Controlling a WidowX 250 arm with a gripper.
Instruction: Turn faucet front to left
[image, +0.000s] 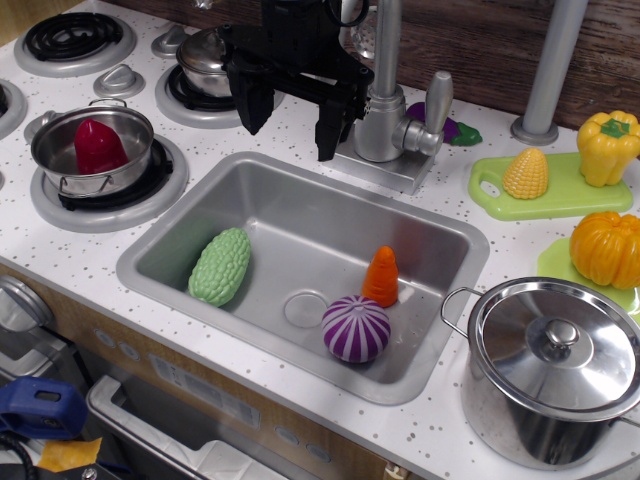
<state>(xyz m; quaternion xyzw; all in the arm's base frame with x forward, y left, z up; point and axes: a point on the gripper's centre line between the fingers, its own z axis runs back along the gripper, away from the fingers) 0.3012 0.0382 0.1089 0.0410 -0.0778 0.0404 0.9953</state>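
Where black jaws gape: matte cylindrical faucet (385, 120).

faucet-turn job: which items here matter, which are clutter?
Job: faucet; end effector, open, just left of it.
Clutter: bitter gourd, carrot, purple onion in sink; corn; yellow pepper; pumpkin; lidded pot.

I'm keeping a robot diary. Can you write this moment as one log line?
gripper: jaws open, holding nothing | faucet: beside gripper, lever untouched | sink: green, orange, purple toys | step: turn done
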